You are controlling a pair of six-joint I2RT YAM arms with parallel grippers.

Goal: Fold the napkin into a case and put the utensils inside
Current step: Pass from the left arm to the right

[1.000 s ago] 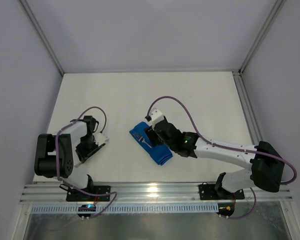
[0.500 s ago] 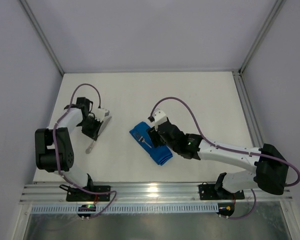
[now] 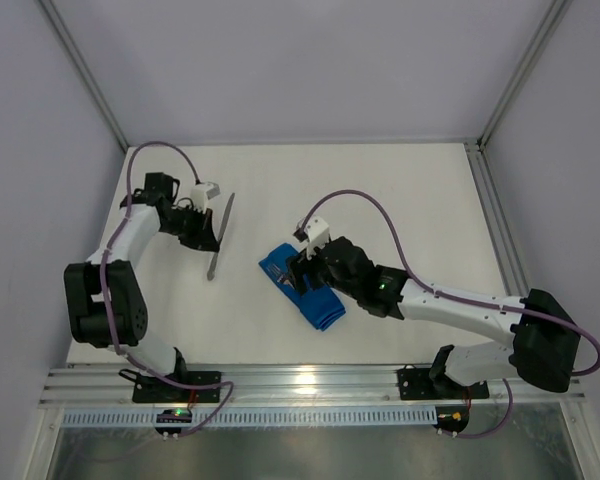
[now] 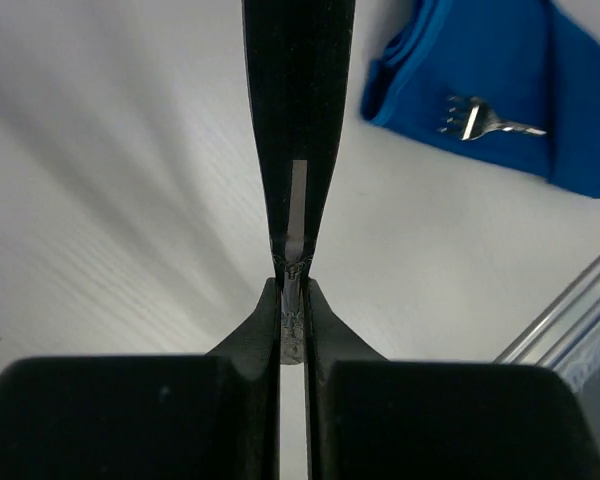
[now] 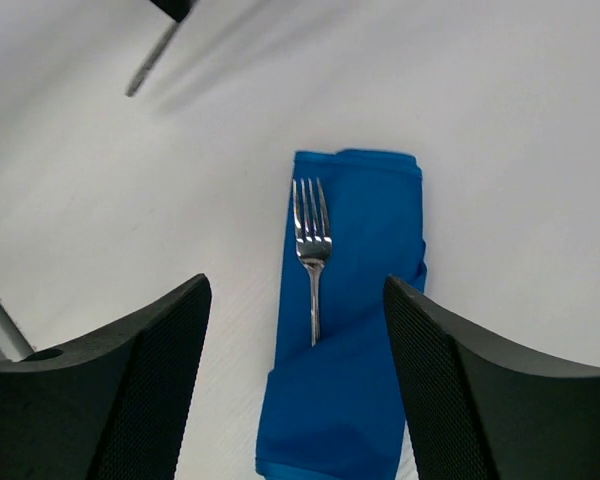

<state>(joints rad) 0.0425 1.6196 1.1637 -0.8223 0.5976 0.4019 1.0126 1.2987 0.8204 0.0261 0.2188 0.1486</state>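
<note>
The blue napkin is folded into a narrow case (image 3: pixel 302 290) near the table's middle, also in the right wrist view (image 5: pixel 355 330) and left wrist view (image 4: pixel 500 80). The silver fork (image 5: pixel 311 240) lies in it, handle tucked under the fold, tines out; it shows in the left wrist view (image 4: pixel 480 122). My left gripper (image 3: pixel 206 222) is shut on the dark grey knife (image 3: pixel 219 236), held above the table left of the case; the blade runs ahead of the fingers (image 4: pixel 298 150). My right gripper (image 3: pixel 302 268) is open and empty just above the case.
Metal rails (image 3: pixel 310 385) run along the near table edge. White walls with corner posts (image 3: pixel 85 80) enclose the table on three sides.
My left gripper has lifted the knife off the table and carried it up and to the right, toward the case. My right gripper has shifted slightly over the case.
</note>
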